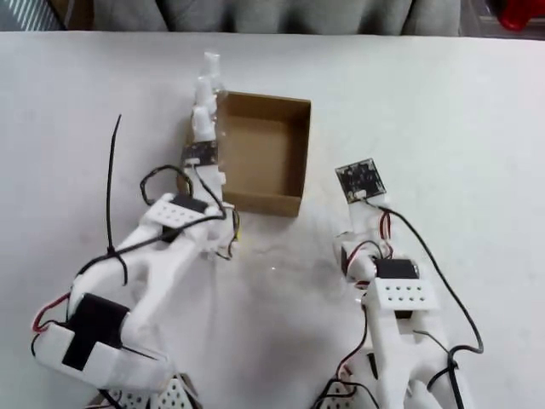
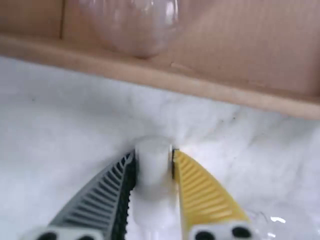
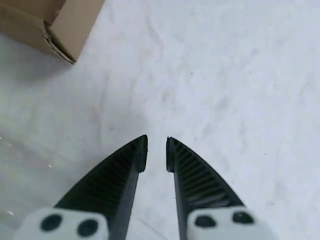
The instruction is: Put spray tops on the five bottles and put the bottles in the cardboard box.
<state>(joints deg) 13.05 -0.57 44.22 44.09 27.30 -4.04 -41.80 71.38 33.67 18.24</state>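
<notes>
My left gripper [image 2: 154,162] is shut on a white cylindrical spray-top piece [image 2: 152,172], held just over the white table. Close beyond it runs the wall of the cardboard box [image 2: 210,90], with a clear rounded bottle [image 2: 142,27] against it. In the high view the left gripper [image 1: 204,106] stands just in front of the near left corner of the open cardboard box [image 1: 298,153], with white parts [image 1: 209,68] in a row along the box's left side. My right gripper [image 3: 156,150] hovers over bare table to the right of the box, its black fingers a narrow gap apart with nothing between them.
A corner of the box [image 3: 55,30] lies a short way off from the right gripper. Another clear rounded thing [image 2: 272,222] sits beside the left gripper's yellow finger. Black cables [image 1: 111,196] loop over the left arm. Open table spreads to the right and left.
</notes>
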